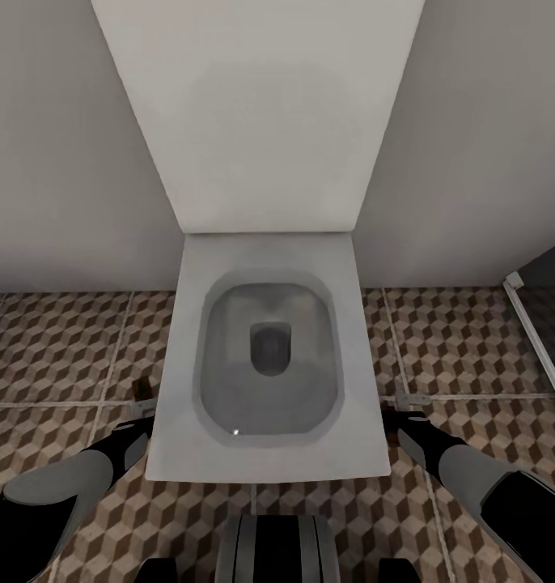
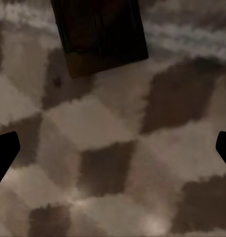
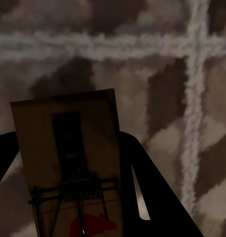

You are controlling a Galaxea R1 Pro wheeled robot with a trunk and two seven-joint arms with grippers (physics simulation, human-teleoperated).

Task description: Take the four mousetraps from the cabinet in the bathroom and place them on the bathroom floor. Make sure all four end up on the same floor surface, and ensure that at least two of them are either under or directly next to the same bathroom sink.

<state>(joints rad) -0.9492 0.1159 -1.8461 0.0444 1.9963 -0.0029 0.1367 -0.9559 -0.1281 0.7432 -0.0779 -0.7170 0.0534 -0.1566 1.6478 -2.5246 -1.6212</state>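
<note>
One mousetrap (image 2: 98, 34), a dark brown rectangle, lies flat on the cube-patterned bathroom floor (image 2: 142, 148) just beyond my left gripper (image 2: 113, 153). That gripper is open, its dark fingertips (image 2: 4, 155) wide apart and nothing between them. In the head view the left gripper (image 1: 140, 409) hangs low beside the toilet's left side, with the small dark mousetrap (image 1: 145, 385) just past it. A second mousetrap (image 3: 68, 163), showing wire spring and red print, sits between the fingers of my right gripper (image 3: 73, 197), above the floor (image 3: 157, 74). The right gripper (image 1: 407, 402) is beside the toilet's right side. The sink is out of view.
A square white toilet (image 1: 265, 453) with its raised lid against the grey wall stands straight ahead between both arms. The metal edge of the glass shower (image 1: 536, 340) runs along the far right. Patterned floor tiles (image 1: 59, 348) extend to either side.
</note>
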